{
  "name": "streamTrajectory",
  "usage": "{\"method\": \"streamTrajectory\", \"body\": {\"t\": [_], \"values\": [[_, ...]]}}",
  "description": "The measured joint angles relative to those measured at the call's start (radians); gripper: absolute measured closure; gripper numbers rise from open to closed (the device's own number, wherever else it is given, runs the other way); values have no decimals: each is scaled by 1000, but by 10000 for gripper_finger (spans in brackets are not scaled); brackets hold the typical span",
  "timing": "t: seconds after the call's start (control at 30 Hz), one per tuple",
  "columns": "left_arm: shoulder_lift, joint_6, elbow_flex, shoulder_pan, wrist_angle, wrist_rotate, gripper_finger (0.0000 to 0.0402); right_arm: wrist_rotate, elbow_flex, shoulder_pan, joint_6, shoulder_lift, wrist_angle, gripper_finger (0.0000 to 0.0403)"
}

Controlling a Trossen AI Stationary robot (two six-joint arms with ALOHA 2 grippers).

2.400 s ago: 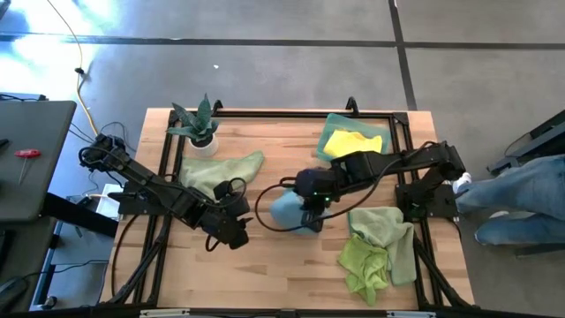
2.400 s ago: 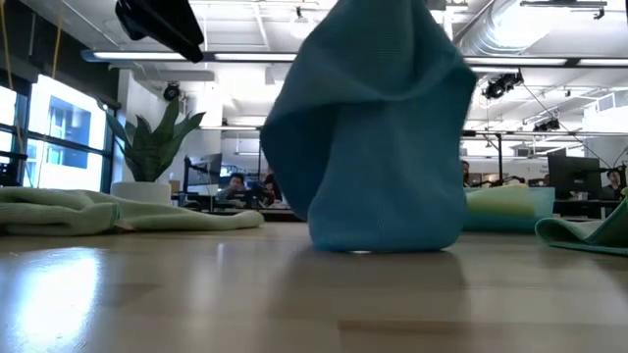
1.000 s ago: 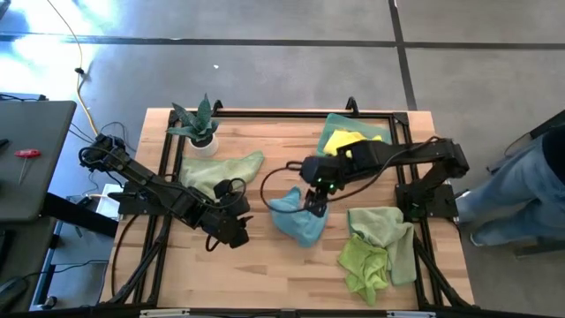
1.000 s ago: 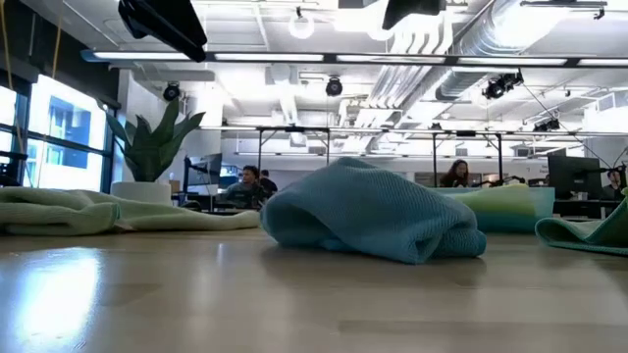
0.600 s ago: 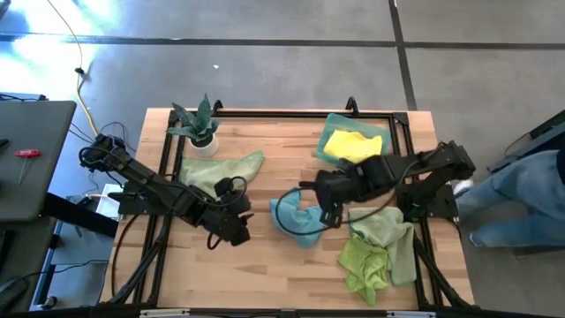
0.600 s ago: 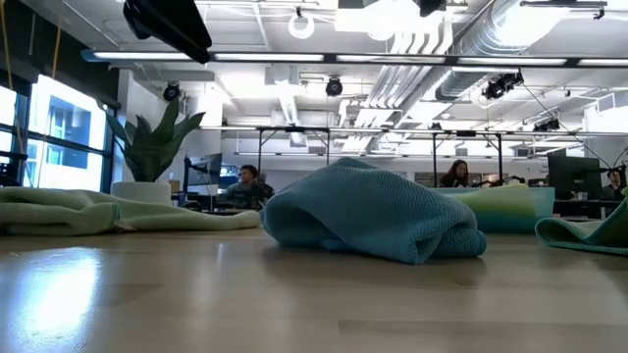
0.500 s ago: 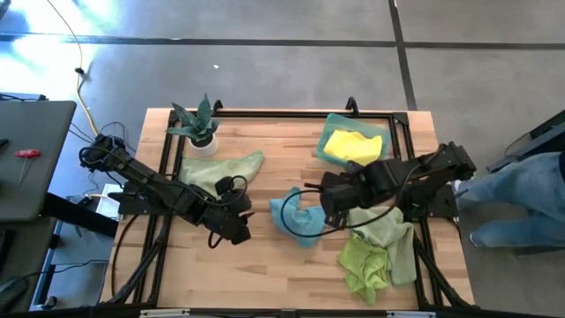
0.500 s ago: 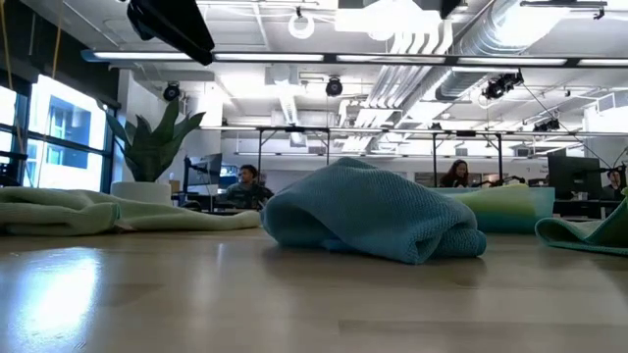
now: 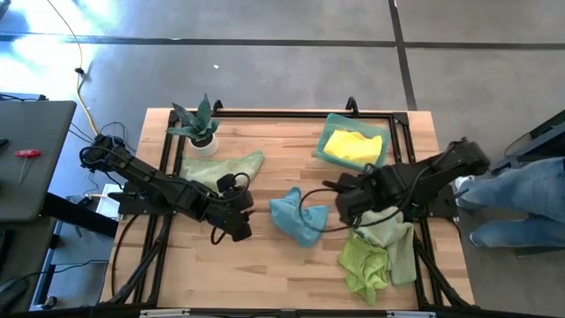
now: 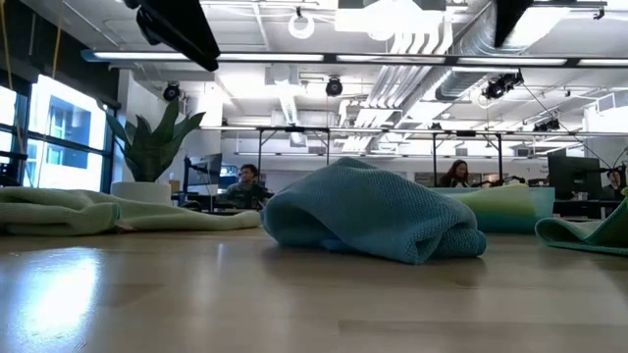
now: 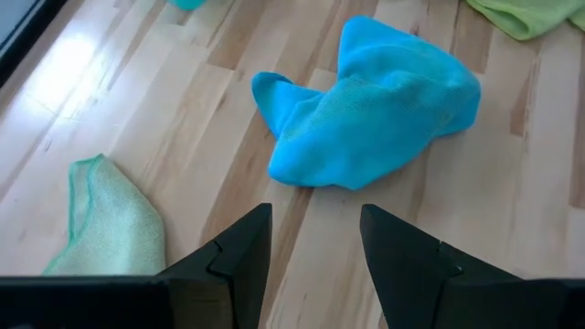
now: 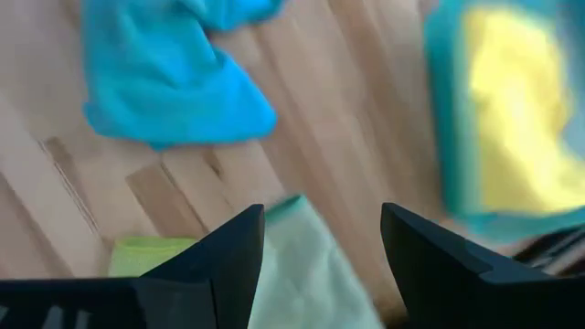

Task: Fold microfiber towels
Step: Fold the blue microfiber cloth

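Right hand (image 9: 340, 205) open, wooden table (image 9: 265, 265) — open-plan room

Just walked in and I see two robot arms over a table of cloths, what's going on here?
The robot is working through a set of microfiber towels. Right now neither arm holds anything. A blue towel lies crumpled mid-table. The left end effector hovers open beside it, and the right end effector, also open, is above the table between the blue towel and the green towel pile. A yellow towel lies in a teal bin at the back.
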Motion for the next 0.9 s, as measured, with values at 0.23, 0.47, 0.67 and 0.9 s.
{"method": "streamTrajectory", "body": {"t": [0.23, 0.47, 0.67, 0.9], "values": [[0, 8, 0, 0, 1, 3, 241, -59, -449, 10, 220, -267, 450, 190], [0, 8, 0, 13, 47, -27, 241, -89, -666, 37, 129, -306, 962, 190], [0, -63, 0, 36, 55, -42, 241, -97, -763, 34, 53, -291, 1272, 190], [0, -176, 0, 70, 165, -26, 241, -34, -812, 37, 81, -289, 1386, 190]]}}
